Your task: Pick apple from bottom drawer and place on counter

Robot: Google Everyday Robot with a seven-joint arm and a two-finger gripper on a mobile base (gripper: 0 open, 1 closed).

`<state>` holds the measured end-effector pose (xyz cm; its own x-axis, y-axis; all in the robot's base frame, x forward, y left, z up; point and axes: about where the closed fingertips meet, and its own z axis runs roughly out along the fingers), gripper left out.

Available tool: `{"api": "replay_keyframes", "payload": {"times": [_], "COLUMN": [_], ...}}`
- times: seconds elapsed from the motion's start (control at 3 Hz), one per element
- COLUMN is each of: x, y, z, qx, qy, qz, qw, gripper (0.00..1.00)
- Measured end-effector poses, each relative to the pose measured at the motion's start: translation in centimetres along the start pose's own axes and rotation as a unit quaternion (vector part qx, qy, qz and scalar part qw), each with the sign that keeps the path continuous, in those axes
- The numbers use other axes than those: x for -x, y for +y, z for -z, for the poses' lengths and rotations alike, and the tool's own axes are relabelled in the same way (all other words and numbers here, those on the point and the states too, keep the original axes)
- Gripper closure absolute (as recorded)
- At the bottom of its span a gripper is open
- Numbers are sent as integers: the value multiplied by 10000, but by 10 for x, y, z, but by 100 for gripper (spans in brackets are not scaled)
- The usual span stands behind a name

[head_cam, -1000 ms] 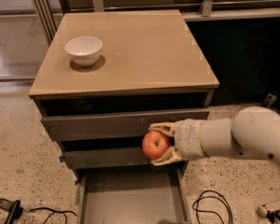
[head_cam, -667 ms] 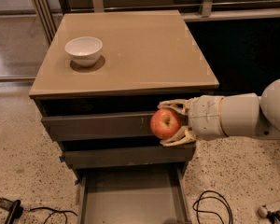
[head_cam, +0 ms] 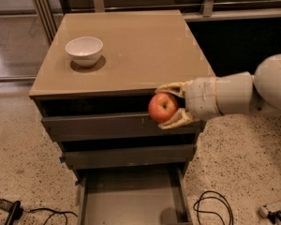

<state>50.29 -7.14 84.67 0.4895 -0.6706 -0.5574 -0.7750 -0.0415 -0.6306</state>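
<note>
Hand (head_cam: 161,107): two tan fingers (head_cam: 171,88) clamped on the apple (head_cam: 163,107), one above and one below it; hand enters from the right on a thick white arm (head_cam: 243,95) held roughly level. Apple: red with a yellowish patch, off any surface, in front of the cabinet's right side, just below the front edge of the desk (head_cam: 140,50) and level with the top drawer front (head_cam: 98,125). Containers: bottom drawer (head_cam: 131,200) pulled out toward the camera, flat grey floor showing, a dim shadow near its right wall; it lies directly under the held apple, well below it. Middle drawer front (head_cam: 126,156) closed, scuffed. White bowl (head_cam: 84,50) upright on the desk's left rear part, well apart from the hand; contents of the bowl cannot be told. Surface: desk is a glossy tan slab, slightly overhanging the dark cabinet, with a dark gap beneath it. Room: speckled floor (head_cam: 18,149); metal rails behind the cabinet. Surroundings: looped black cable (head_cam: 213,207) on the floor right of the bottom drawer; black plug and cord (head_cam: 9,209) at lower left.
</note>
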Motion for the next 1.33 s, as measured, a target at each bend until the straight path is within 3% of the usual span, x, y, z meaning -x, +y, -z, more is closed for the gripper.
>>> {"api": "replay_keyframes", "payload": {"times": [0.33,0.67,1.0,1.33], "x": [9,7,4,3], "y": [-58,-112,-133,-153], "z": [-13,-14,-11,-3], "qx": [-399,-1183,-1815,-2251], "qy": [-157,43,321,336], "qz": [-233,-661,-975,-1062], "qw": [9988,9908,9780,9680], "gripper": [100,100,100,100]}}
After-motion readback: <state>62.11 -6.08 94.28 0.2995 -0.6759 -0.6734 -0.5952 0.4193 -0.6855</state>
